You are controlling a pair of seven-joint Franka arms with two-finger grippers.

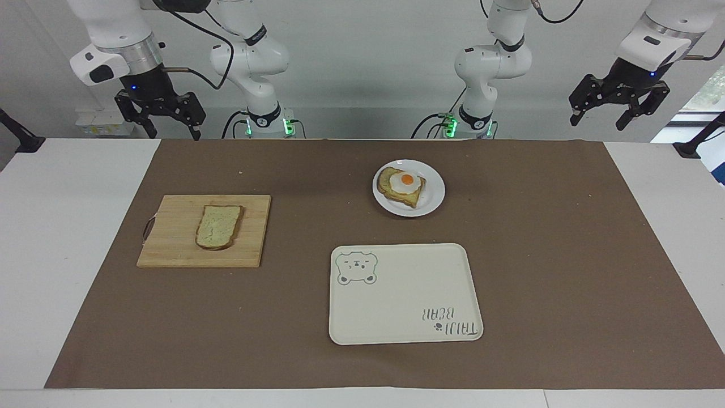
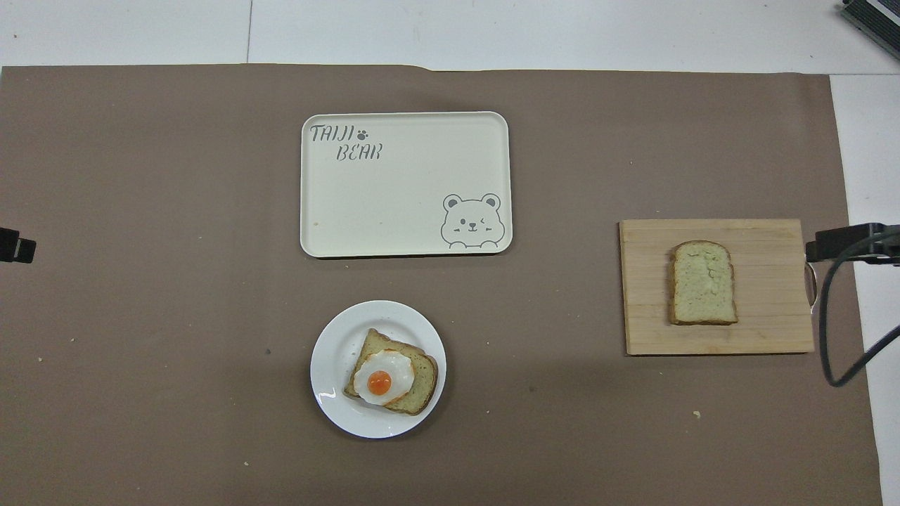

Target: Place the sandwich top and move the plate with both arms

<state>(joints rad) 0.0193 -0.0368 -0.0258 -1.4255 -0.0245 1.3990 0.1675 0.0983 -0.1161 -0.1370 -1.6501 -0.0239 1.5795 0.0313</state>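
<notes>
The sandwich top (image 1: 218, 226) is a plain pale slice lying flat on a wooden cutting board (image 1: 170, 249) toward the right arm's end; it also shows in the overhead view (image 2: 702, 282). The small white plate (image 1: 433, 195) holds a toast slice with a fried egg (image 1: 405, 182) and sits near the robots, mid-table; the plate also shows in the overhead view (image 2: 337, 344). My right gripper (image 1: 174, 131) hangs open and empty, high over the table's edge by the robots, apart from the board. My left gripper (image 1: 598, 120) hangs open and empty, high over the left arm's end.
A cream rectangular tray (image 1: 405, 328) with a bear drawing lies empty, farther from the robots than the plate; it also shows in the overhead view (image 2: 406, 239). A brown mat (image 1: 566, 255) covers the table. A black cable (image 2: 837, 337) hangs by the board's handle end.
</notes>
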